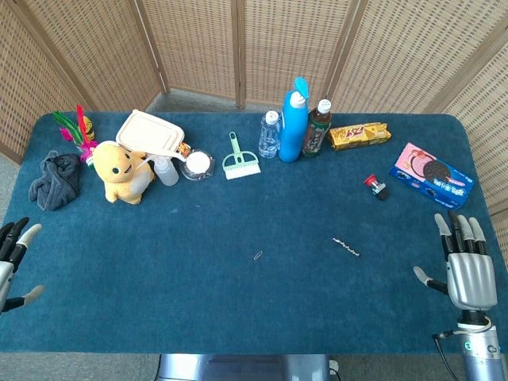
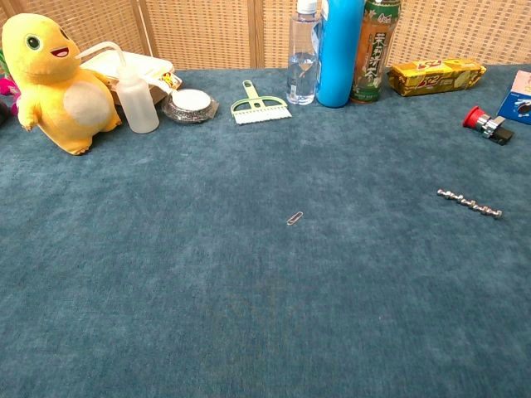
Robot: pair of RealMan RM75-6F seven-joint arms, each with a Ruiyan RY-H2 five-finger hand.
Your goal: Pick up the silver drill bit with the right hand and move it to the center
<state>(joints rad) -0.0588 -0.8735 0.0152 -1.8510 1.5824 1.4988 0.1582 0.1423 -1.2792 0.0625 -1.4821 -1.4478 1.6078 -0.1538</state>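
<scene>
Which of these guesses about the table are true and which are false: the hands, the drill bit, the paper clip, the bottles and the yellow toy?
1. The right hand is holding the drill bit. False: the bit lies on the table, apart from that hand, which is open and holds nothing.
2. A paper clip lies near the middle of the table. True.
3. The drill bit lies to the left of the paper clip. False: it lies to the right of it in both views.
4. The blue bottle stands upright between a clear bottle and a tea bottle. True.
5. The yellow toy sits by the cookie box. False: the toy is far left, the box far right.
6. The left hand holds nothing. True.
</scene>
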